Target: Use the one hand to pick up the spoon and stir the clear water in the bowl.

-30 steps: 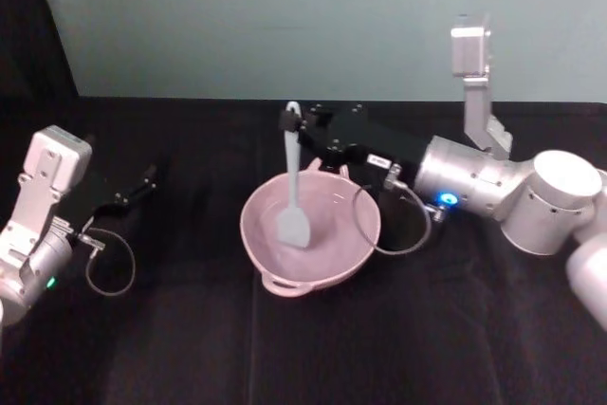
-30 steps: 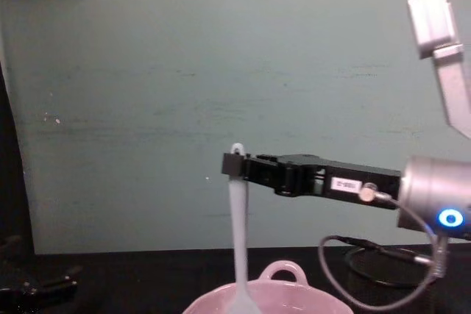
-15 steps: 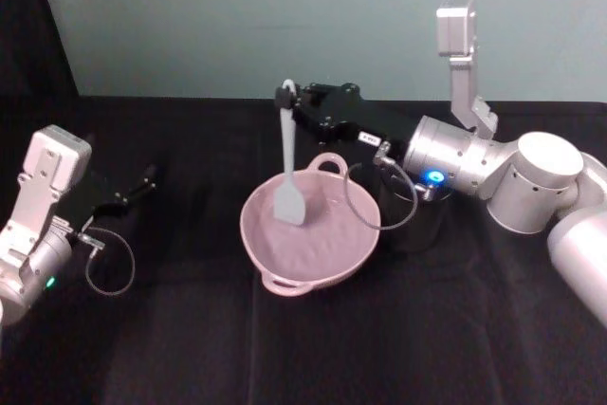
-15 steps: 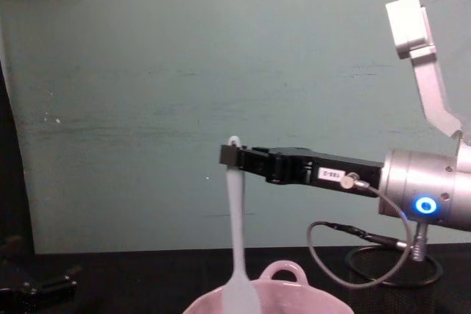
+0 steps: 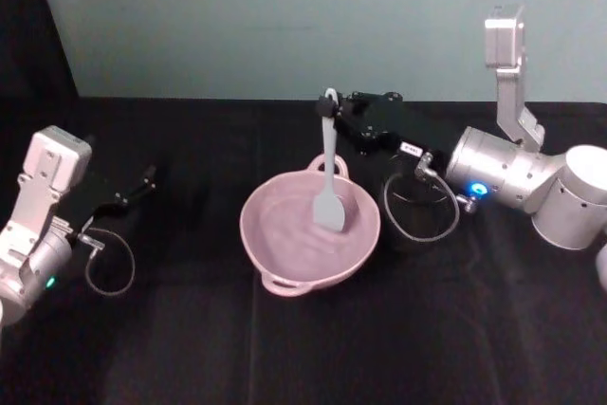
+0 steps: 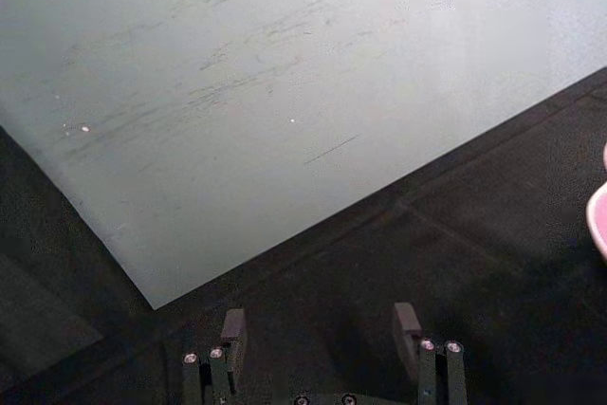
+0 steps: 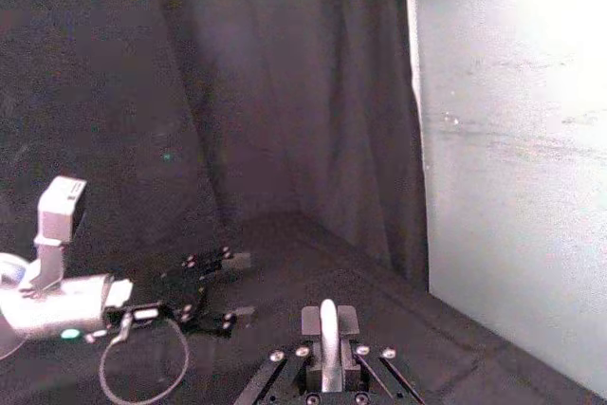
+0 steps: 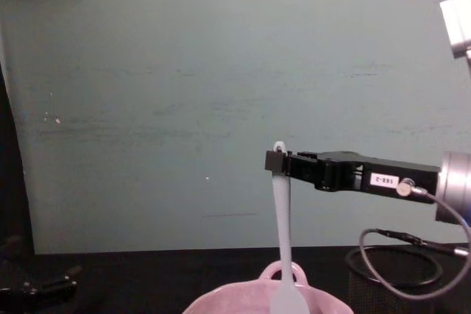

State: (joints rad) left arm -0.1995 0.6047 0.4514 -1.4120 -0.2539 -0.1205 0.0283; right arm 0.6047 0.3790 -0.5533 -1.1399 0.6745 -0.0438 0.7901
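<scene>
Two arms are in my feed, and one is working. The right end effector (image 5: 334, 111) reaches in from the right, above the far side of the bowl (image 5: 285, 258). Its black fingers are pressed together on the spoon (image 5: 329, 177), pinching the thin handle just under the hole at its top. The spoon hangs upright, flat head down. In the head view the head sits inside the bowl, toward its right side. The clear water (image 5: 289, 234) shows only as a faint sheen on the pink inside, and I cannot tell whether the spoon head is touching it.

From the chest view, the right end effector (image 8: 278, 161) comes in level from the right. The spoon (image 8: 282, 240) drops straight down from it, passes in front of a small loop handle and goes down inside the rim of the bowl (image 8: 235, 301). A black wire-mesh cup (image 8: 375, 284) stands just to the right of the bowl, under the silver wrist and its looped cable.

On the right wrist view, the top of the spoon (image 7: 327, 324) stands clamped between the fingers.

Parked well to the left on the black tabletop (image 5: 190, 339), the left end effector (image 5: 142, 182) is apart from the bowl. Its own wrist view shows the left end effector (image 6: 318, 329) with fingers (image 6: 233, 324) spread and nothing between them.
</scene>
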